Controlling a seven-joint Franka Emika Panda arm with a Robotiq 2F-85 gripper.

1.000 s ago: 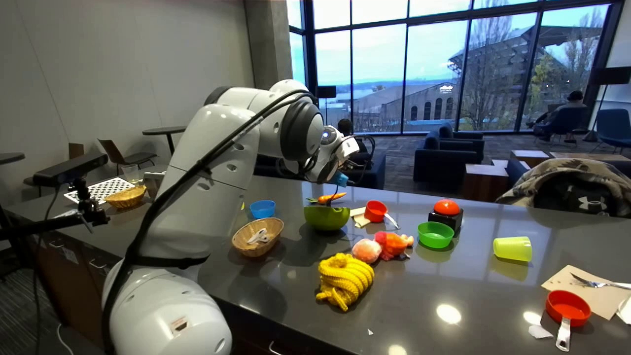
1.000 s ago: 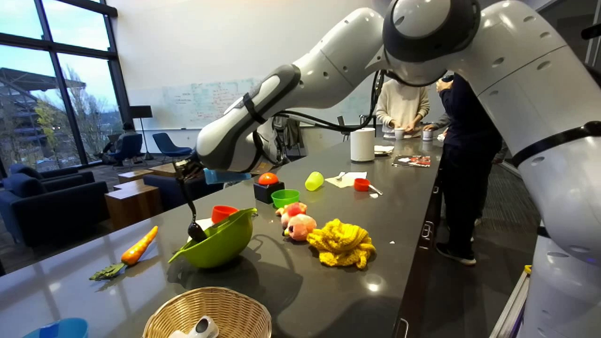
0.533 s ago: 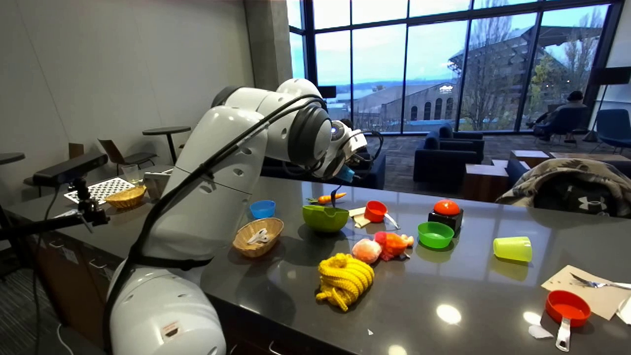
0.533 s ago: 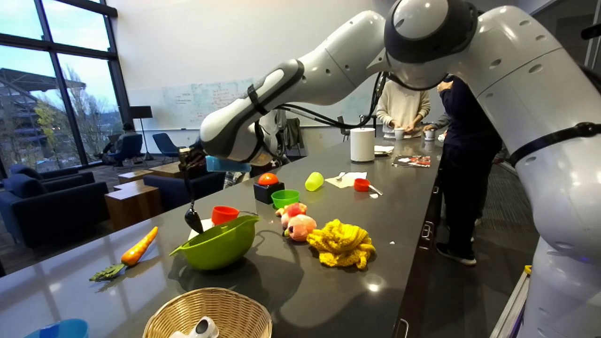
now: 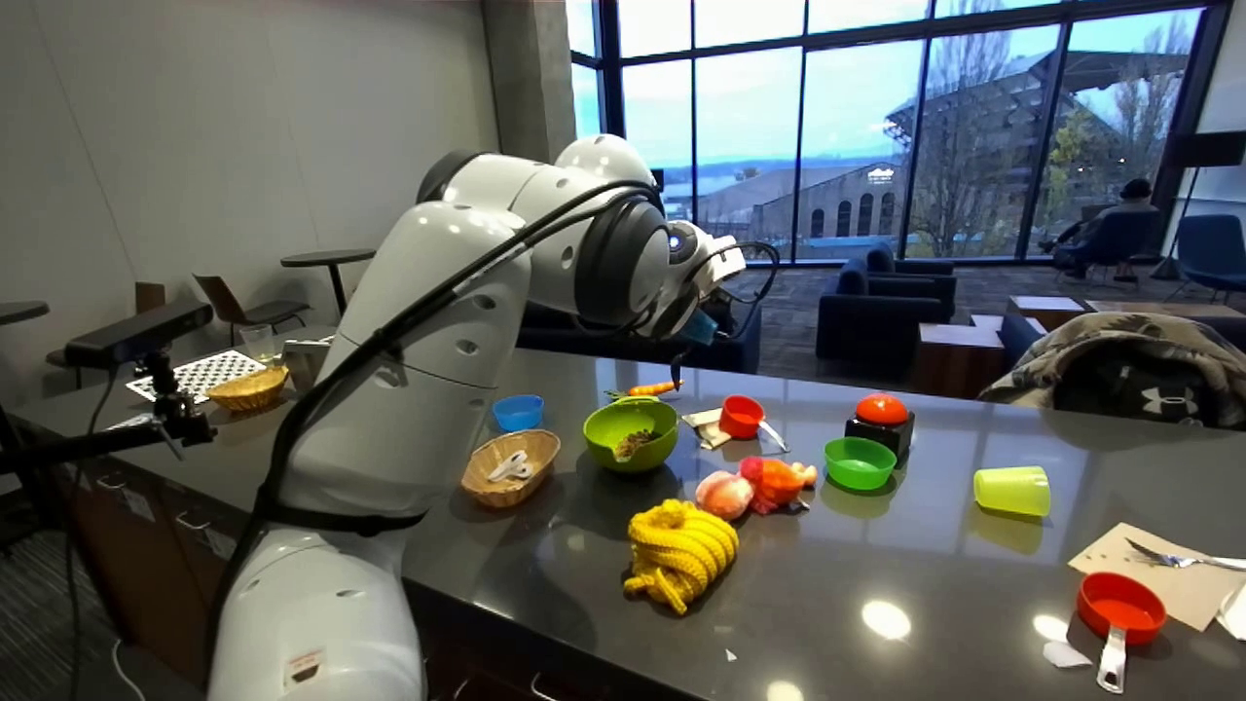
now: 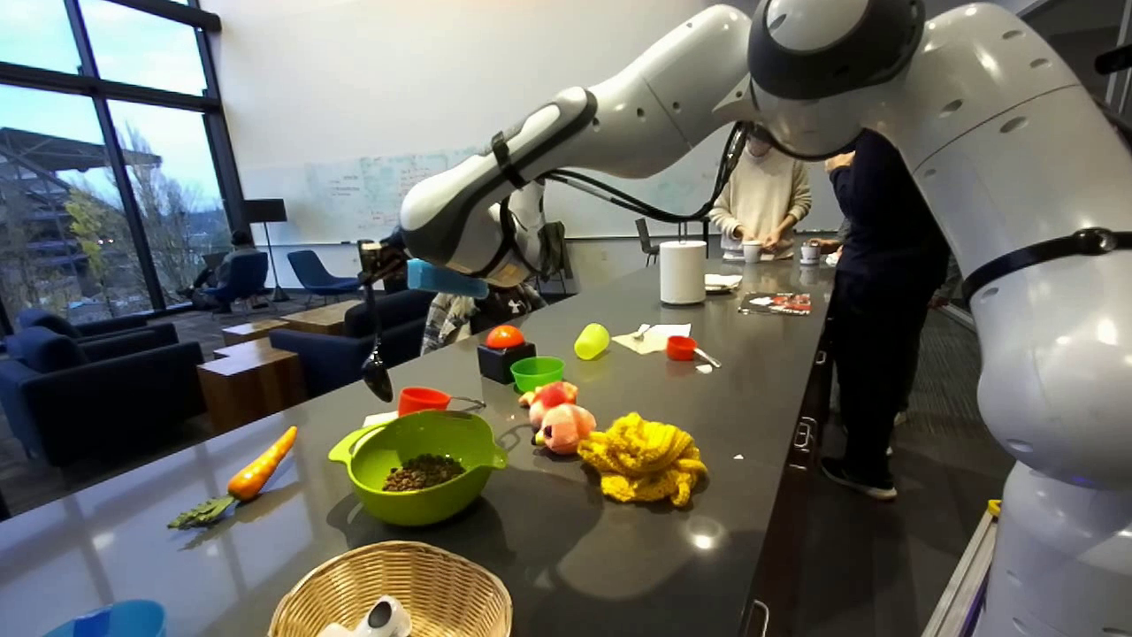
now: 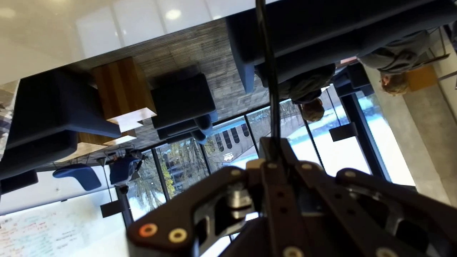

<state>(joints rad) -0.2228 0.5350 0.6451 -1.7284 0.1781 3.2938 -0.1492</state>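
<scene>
My gripper (image 7: 274, 150) is shut on the handle of a black spoon (image 6: 377, 376); in the wrist view the thin handle (image 7: 270, 67) runs up from between the fingertips. The spoon hangs bowl-end down, in the air beyond the green bowl (image 6: 416, 509) and apart from it. The bowl sits upright on the dark counter, with brown bits (image 6: 424, 471) in its bottom, seen in both exterior views. Nearest to it are a red cup (image 6: 423, 400) with a metal handle and an orange carrot (image 6: 258, 469). Whether the spoon carries anything cannot be made out.
A wicker basket (image 6: 389, 566) holds a white object. Also on the counter are a yellow knitted bundle (image 5: 681, 555), a plush toy (image 5: 774, 482), a green cup (image 5: 861, 467), a red button on a black box (image 5: 881, 438) and a blue cup (image 5: 518, 413).
The spoon has come up out of the green bowl, moving right in both exterior views. The bowl, tipped before, now stands level, showing its contents. The grip has stayed shut.
</scene>
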